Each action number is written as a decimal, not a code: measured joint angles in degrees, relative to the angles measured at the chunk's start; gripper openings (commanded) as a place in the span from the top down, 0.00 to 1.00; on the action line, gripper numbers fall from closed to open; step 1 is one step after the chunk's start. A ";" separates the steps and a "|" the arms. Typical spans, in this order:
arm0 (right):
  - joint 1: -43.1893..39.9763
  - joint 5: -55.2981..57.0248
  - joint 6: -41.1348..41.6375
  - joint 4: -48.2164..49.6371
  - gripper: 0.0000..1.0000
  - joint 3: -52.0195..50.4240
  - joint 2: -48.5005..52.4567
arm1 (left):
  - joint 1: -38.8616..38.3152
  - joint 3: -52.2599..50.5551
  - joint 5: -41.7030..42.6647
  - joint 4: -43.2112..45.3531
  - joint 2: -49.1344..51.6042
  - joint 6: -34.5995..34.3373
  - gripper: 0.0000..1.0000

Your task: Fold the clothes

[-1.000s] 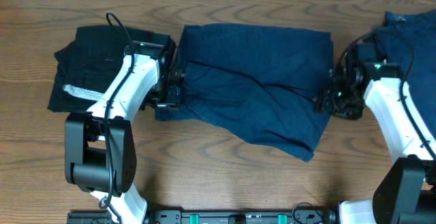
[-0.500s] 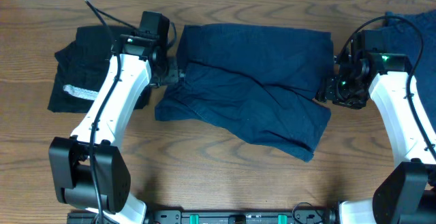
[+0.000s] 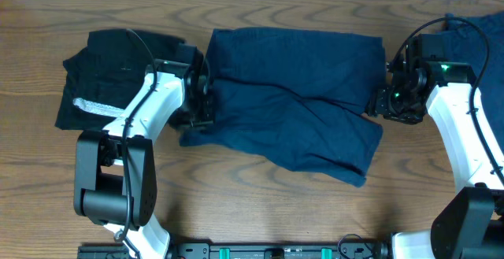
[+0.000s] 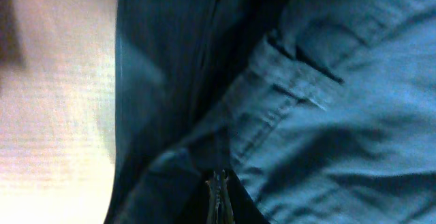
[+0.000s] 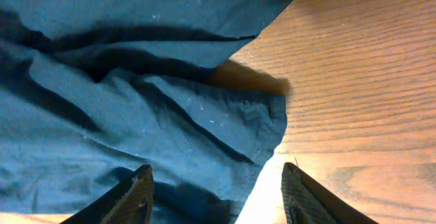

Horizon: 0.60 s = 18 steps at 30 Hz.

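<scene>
Navy garment (image 3: 295,105) lies rumpled on the desk (image 3: 260,212). Left fingers (image 3: 201,105) clenched on its left edge, likely to pull it frontward to spread it. Right fingers (image 5: 139,195) parted, straddling the right corner, not gripping. Black pieces (image 3: 110,86) piled at left.

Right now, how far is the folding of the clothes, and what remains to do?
Apparently done: the black garment lies in a compact pile at the left. In hand: the left tool is shut on the left edge of the blue garment, and the right tool stands open over its right edge. Left: this garment lies wide and wrinkled, and another blue piece waits at the far right.
</scene>
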 measured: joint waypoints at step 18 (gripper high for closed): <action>-0.11 0.00 -0.02 5.40 0.40 -4.35 0.00 | 0.00 -10.97 -1.86 -0.46 -0.52 -0.02 0.94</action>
